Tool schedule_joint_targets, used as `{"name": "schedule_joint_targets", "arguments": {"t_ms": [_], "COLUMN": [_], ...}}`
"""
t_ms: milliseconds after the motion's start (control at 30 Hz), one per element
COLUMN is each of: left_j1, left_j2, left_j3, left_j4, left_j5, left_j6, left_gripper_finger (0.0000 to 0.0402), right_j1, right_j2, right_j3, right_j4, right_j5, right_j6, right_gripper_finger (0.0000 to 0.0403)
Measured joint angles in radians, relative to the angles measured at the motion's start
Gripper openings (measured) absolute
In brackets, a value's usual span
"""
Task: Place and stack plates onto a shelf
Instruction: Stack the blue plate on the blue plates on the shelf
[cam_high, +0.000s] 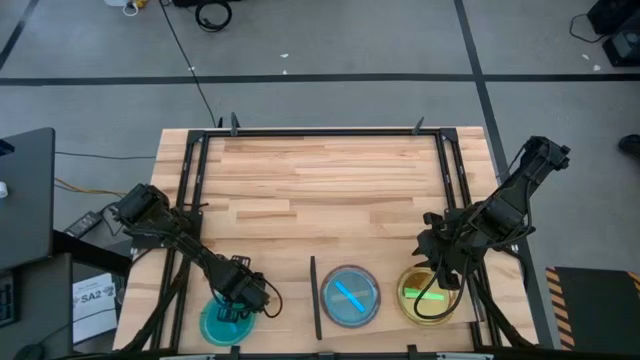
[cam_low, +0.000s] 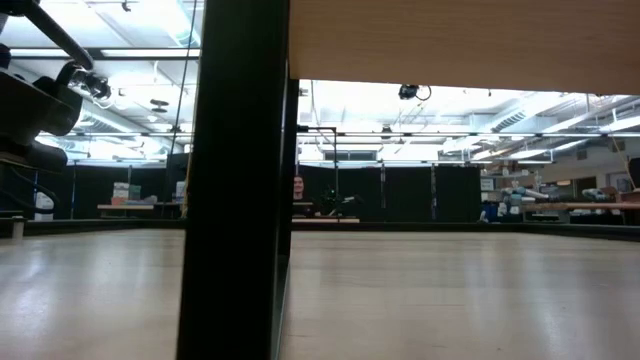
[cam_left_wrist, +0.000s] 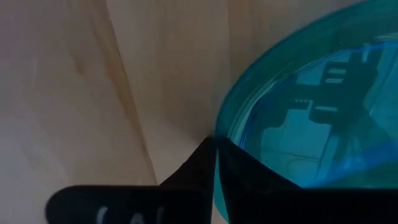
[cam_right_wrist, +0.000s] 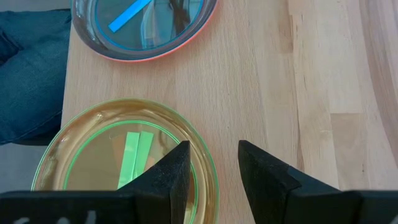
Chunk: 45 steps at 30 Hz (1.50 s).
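— So, how much of the stacking is done, judging by where the plates are seen?

— Two piles are already set on the shelf (cam_high: 395, 318), the pale board with a black strip along its left edge at the near side of the table (cam_high: 330, 190). A blue-topped stack (cam_high: 349, 296) with a pink rim showing beneath it is seen just right of the strip, and a yellow-green stack (cam_high: 432, 293) is seen beside it at the board's right end. How many plates are layered in each cannot be told.

— And what is left?

— A teal plate (cam_high: 227, 318) is still lying on the tabletop left of the strip, off the shelf. It is judged to be the piece now in hand; no other loose plates are seen.

— Is it gripped?

— In the left wrist view its rim (cam_left_wrist: 219, 144) is caught between the fingers of the left gripper (cam_high: 238, 295), which are pressed almost together on the thin edge. It has not been lifted clear, as far as can be told.

— And the other arm?

— The right gripper (cam_right_wrist: 213, 169) is held over the shelf at the edge of the yellow-green stack, fingers spread, with nothing between them.

— So the remainder?

— One plate, it is judged, to be carried across the strip and set on a stack.
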Motion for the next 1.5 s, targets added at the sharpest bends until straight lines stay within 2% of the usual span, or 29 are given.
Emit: {"name": "schedule_joint_targets", "arguments": {"t_ms": [200, 567, 1000, 1500], "left_j1": [0.000, 0.004, 0.011, 0.020], "left_j2": [-0.001, -0.032, -0.195, -0.467], "left_j3": [0.000, 0.000, 0.000, 0.000], "left_j4": [-0.002, -0.004, -0.007, -0.006], "left_j5": [0.024, 0.047, 0.050, 0.051], "left_j6": [-0.002, -0.029, -0.086, -0.223], "left_gripper_finger": [0.0007, 0.0004, 0.0003, 0.0002], "right_j1": [0.000, 0.000, 0.000, 0.000], "right_j2": [0.000, 0.000, 0.000, 0.000], "right_j3": [0.000, 0.000, 0.000, 0.000], "right_j4": [0.000, 0.000, 0.000, 0.000], "right_j5": [0.000, 0.000, 0.000, 0.000], "right_j6": [0.000, 0.000, 0.000, 0.000], "right_gripper_finger": [0.0142, 0.0142, 0.0142, 0.0141]}}
